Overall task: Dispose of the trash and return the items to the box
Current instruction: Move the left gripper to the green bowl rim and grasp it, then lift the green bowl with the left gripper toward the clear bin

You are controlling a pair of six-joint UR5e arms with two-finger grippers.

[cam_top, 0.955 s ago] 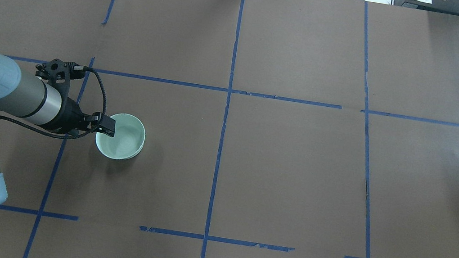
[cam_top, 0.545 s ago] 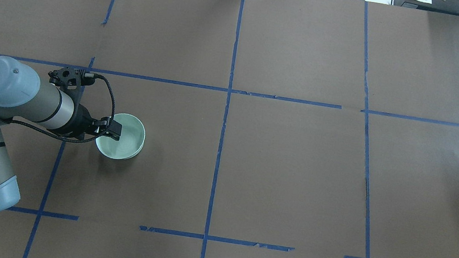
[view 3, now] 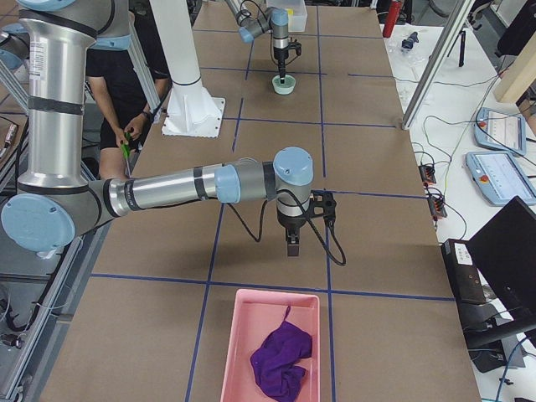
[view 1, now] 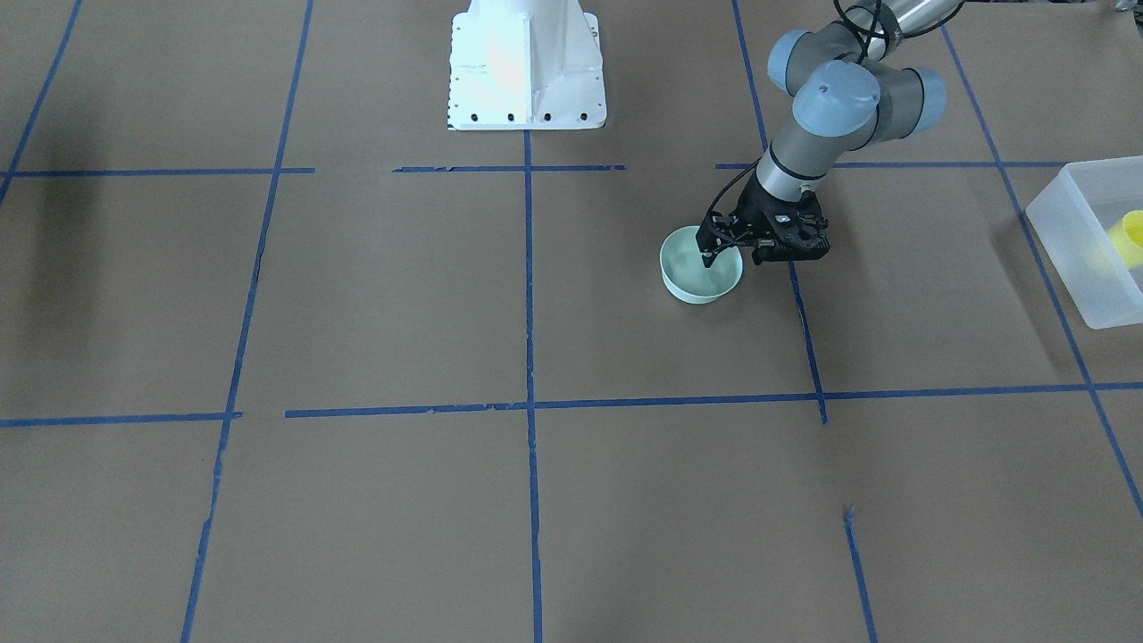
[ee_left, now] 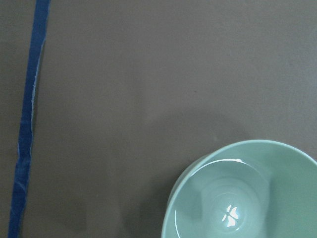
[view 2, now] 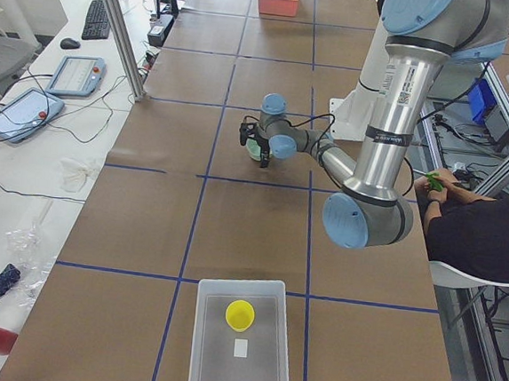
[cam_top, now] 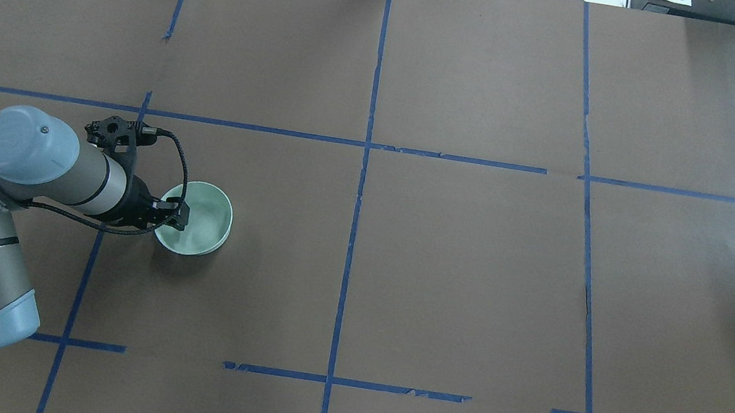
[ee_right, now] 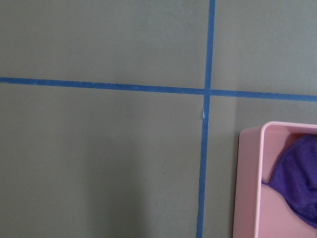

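Note:
The mint-green bowl stands upright on the table's left half; it also shows in the front view and the left wrist view. My left gripper is down at the bowl's left rim, open, with one finger inside the bowl. The yellow cup lies inside the frosted box, which stands at the table's left end, also seen in the front view. My right gripper hangs above the table near the pink bin; I cannot tell if it is open or shut.
A pink bin holding a purple cloth sits at the table's right end, also in the right wrist view. Blue tape lines grid the brown table. A person sits beside the robot base.
My left gripper has dropped lower onto the bowl's left rim. The bowl has not moved.

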